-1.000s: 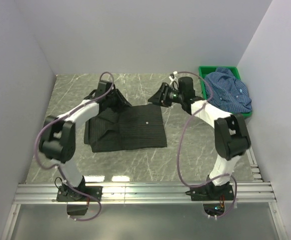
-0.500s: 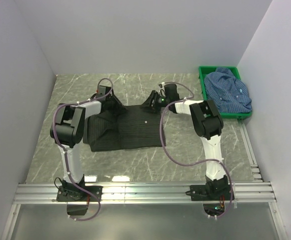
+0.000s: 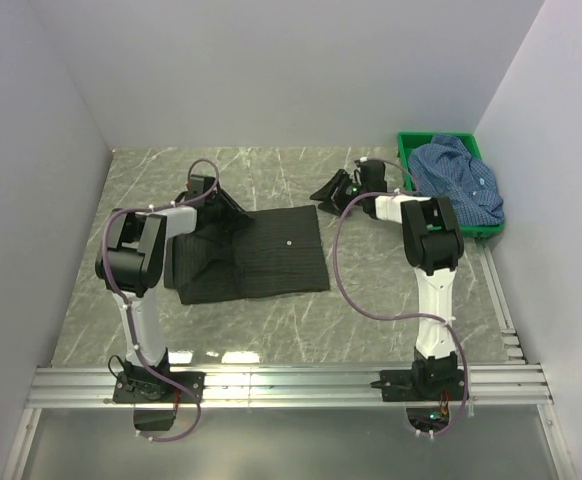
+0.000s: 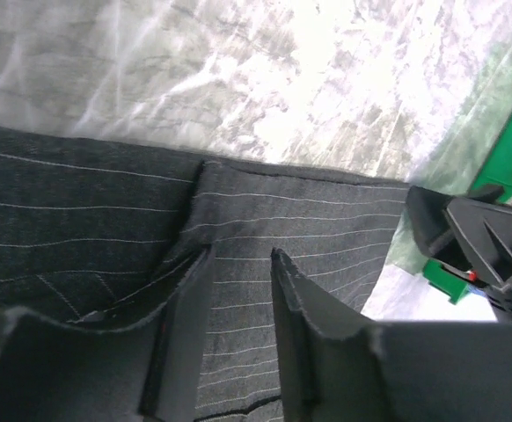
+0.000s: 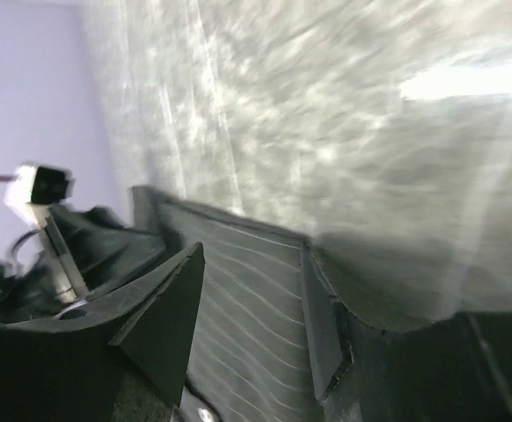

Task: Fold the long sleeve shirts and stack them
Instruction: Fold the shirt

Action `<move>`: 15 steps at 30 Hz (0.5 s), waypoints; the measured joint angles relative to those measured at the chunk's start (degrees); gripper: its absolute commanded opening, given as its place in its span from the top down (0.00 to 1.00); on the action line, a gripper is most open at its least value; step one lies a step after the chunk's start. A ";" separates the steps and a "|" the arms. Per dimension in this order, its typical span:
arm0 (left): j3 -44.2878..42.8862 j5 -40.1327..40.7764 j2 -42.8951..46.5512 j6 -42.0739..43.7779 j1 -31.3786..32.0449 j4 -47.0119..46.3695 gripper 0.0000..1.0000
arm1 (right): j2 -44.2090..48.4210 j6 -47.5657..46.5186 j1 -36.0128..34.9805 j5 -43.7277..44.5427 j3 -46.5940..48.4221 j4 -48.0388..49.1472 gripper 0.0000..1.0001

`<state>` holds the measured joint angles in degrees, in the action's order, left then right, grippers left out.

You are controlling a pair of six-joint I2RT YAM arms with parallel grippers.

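Observation:
The black long sleeve shirt [image 3: 256,255] lies folded flat on the marble table, its fine stripes showing in both wrist views [image 4: 309,220] [image 5: 247,299]. My left gripper [image 3: 233,208] [image 4: 240,255] sits low over the shirt's far left edge. Its jaws stand apart with only the cloth lying beneath them. My right gripper [image 3: 326,192] [image 5: 252,251] hovers open just off the shirt's far right corner, nothing between its fingers. The blue long sleeve shirt [image 3: 458,183] lies crumpled in the green crate [image 3: 407,148] at the back right.
The green crate stands against the right wall, close behind my right gripper. White walls close in the table [image 3: 271,320] on the left, back and right. A metal rail [image 3: 291,385] with both arm bases runs along the near edge.
My right gripper has pulled back from the black shirt's far edge toward the crate. My left gripper has stayed at the far left edge. The shirt lies flat as before.

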<state>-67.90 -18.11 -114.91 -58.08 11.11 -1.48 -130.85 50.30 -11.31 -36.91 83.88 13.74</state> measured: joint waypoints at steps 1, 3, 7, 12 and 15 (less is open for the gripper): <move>-0.17 0.42 0.42 0.28 -0.02 0.90 0.57 | 0.74 -1.18 0.24 0.94 -0.11 -1.31 0.44; -0.66 1.97 1.92 0.96 -0.04 3.98 0.51 | 3.37 -4.02 0.39 3.06 -1.53 -4.68 0.44; -2.91 6.27 7.19 3.15 0.11 11.80 0.38 | 12.63 -9.29 0.31 6.62 -6.16 -11.76 0.41; -4.90 12.26 17.51 6.45 2.89 18.82 0.35 | 24.26 -13.94 -0.07 8.31 -13.55 -17.31 0.38; -4.87 15.82 22.27 8.13 7.39 21.94 0.37 | 28.02 -15.15 -0.98 8.74 -19.04 -19.19 0.38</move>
<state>-72.77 -2.28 -92.64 -49.95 18.50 20.47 -102.83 35.16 -12.29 -28.16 64.84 -5.45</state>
